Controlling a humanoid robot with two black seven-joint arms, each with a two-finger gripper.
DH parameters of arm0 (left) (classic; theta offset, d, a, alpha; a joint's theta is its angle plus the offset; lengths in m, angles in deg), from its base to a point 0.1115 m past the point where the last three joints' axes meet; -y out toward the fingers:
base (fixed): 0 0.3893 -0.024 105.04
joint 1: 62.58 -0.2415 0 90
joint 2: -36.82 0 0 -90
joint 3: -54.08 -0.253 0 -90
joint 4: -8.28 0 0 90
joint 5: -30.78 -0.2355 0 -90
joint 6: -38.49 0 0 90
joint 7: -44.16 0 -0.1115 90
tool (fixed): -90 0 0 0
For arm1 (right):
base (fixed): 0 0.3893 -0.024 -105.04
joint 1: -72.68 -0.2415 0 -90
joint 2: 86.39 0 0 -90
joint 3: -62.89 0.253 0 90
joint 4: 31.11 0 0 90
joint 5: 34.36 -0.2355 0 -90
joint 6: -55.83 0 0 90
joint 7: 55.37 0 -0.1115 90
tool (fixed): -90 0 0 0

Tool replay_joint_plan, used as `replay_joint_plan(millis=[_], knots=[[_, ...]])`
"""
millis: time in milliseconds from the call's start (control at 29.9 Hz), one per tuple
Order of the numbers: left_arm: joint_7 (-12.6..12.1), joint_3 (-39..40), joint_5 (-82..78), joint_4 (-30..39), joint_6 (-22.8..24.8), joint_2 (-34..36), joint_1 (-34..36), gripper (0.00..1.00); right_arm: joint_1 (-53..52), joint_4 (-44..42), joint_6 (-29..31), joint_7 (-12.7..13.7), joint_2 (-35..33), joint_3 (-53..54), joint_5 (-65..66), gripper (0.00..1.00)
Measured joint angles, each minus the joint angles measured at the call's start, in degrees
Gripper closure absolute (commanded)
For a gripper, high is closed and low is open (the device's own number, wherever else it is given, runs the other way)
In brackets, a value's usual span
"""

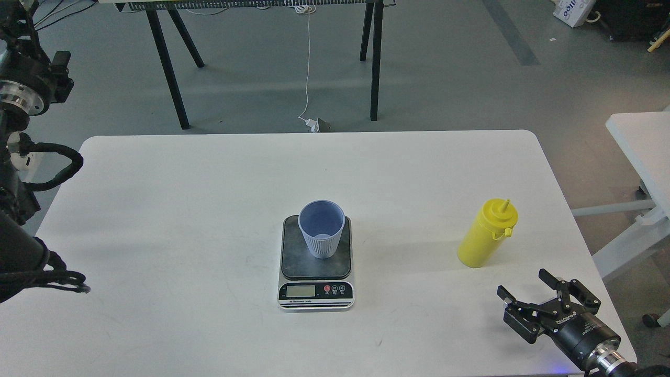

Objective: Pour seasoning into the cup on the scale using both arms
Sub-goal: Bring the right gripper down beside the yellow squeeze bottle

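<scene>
From the head view I see a white table [157,209] with rounded corners filling most of the picture. Near its middle sits the digital kitchen scale [316,264], its dark weighing plate toward the far side and its LCD display and red and black buttons along the near edge. The light blue cup [321,229] stands upright on the far part of that plate, its ribbed lower wall facing me and its darker blue inside open to view.

Well to the right of the scale, the yellow squeeze bottle [487,233] stands upright on the table, nozzle cap on top with its small tab pointing right. Nothing touches it.

My right gripper [523,287] comes in from the lower right corner and hovers low over the table, near the bottle and on its near side but clear of it. Its two black fingers are spread apart with nothing between them.

My left arm [21,251] shows only along the left edge as thick black links, a silver joint ring and looped cables; its gripper is near the top left corner.

Beyond the table lie a grey floor, black trestle legs [172,78] and a hanging white cable [308,63].
</scene>
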State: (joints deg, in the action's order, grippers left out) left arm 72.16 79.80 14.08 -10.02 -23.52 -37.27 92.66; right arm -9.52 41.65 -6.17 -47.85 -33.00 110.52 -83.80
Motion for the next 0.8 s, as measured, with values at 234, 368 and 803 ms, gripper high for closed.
replay_joint_plan(millis=[234,368,803], knots=[[0.00,-0.06,0.00,0.03,0.00,-0.06,-1.83,0.01,-3.24,-0.28,0.00,-0.22,1.00,0.14,2.70,0.00],[0.00,-0.06,0.06,0.03,0.00,-0.16,-2.18,0.01,-4.53,-0.60,0.00,-0.22,1.00,0.16,2.88,0.00],[-0.02,0.00,0.09,0.03,0.00,-0.18,-2.85,0.01,-8.50,-5.96,0.00,-0.16,2.41,-0.18,4.89,0.00]])
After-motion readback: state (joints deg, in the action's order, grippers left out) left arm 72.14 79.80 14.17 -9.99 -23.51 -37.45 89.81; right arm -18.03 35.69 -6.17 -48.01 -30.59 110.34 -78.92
